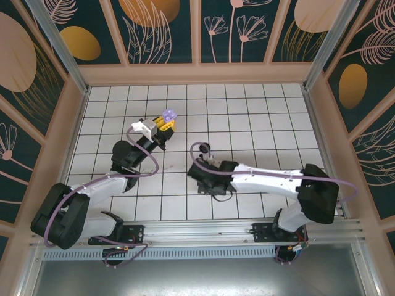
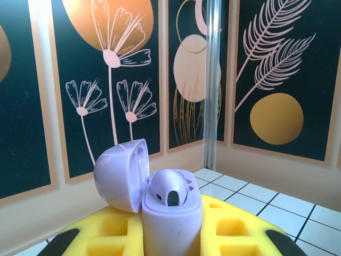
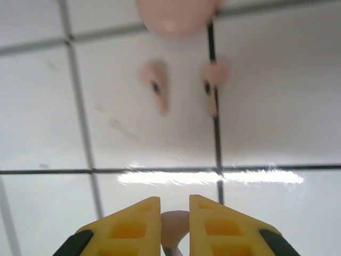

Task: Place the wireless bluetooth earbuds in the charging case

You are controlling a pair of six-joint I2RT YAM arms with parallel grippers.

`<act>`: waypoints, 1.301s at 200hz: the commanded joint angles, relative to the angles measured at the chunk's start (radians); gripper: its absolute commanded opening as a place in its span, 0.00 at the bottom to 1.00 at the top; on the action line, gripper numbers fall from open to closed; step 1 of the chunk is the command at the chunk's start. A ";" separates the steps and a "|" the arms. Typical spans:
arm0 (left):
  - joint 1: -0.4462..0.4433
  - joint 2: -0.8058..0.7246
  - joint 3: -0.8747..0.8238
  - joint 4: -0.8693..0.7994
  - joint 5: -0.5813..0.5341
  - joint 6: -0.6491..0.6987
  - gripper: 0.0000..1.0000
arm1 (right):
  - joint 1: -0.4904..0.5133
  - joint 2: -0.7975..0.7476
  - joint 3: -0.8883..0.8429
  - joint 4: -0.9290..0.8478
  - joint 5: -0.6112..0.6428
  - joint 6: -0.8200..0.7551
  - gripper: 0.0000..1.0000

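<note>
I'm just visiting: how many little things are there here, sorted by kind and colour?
Purple charging case, open: 1
Purple earbud in that case: 1
Pink earbuds lying on the tiles: 2
Purple earbud between the right jaws: 1
Blurred pink round thing beyond the earbuds: 1
Total: at least 6

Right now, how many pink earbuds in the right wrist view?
2. A left earbud and right earbud lie on the tile beyond the right gripper; a purple earbud is pinched between its fingers. Others may be hidden.
</note>
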 commanded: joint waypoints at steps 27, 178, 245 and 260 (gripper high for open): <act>-0.006 -0.002 0.050 0.014 0.055 0.006 0.00 | -0.188 -0.094 0.210 0.001 0.043 -0.248 0.16; -0.006 0.120 0.150 -0.013 0.106 0.099 0.00 | -0.386 0.150 0.812 0.124 -0.177 -0.626 0.16; -0.006 0.145 0.178 -0.026 0.114 0.097 0.00 | -0.358 0.137 0.740 0.203 -0.202 -0.619 0.16; -0.006 0.148 0.182 -0.026 0.114 0.096 0.00 | -0.349 0.137 0.731 0.210 -0.202 -0.614 0.16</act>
